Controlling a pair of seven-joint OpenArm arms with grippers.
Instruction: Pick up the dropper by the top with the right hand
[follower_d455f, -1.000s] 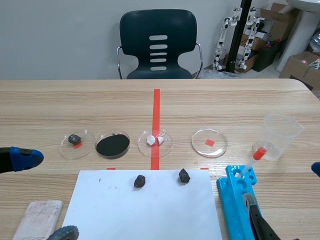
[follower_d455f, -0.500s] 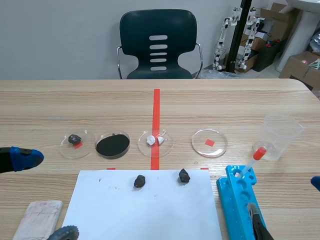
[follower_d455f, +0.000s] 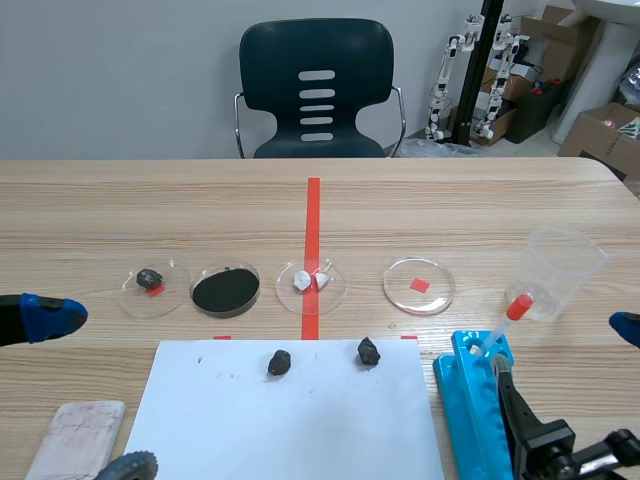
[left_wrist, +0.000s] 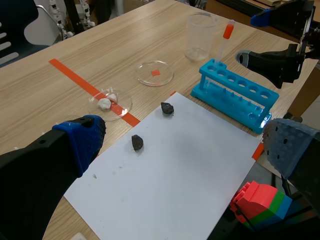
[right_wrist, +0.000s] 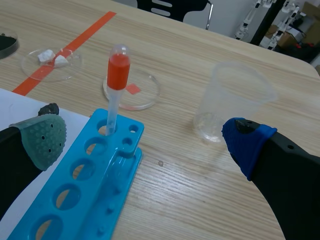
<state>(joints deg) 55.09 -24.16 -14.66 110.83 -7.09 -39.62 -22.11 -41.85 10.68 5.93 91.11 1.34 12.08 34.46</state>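
I am holding my right gripper (right_wrist: 145, 141) above the near end of the blue rack (right_wrist: 75, 190), its fingers spread wide and pinching nothing. The dropper (right_wrist: 115, 87) is standing in a hole at the rack's far end (red bulb on top), ahead of my fingers and between them, untouched. A clear cup (right_wrist: 235, 102) is sitting near it. My left gripper (left_wrist: 185, 145) is also hanging spread open, with the white paper (left_wrist: 170, 170) ahead of it.
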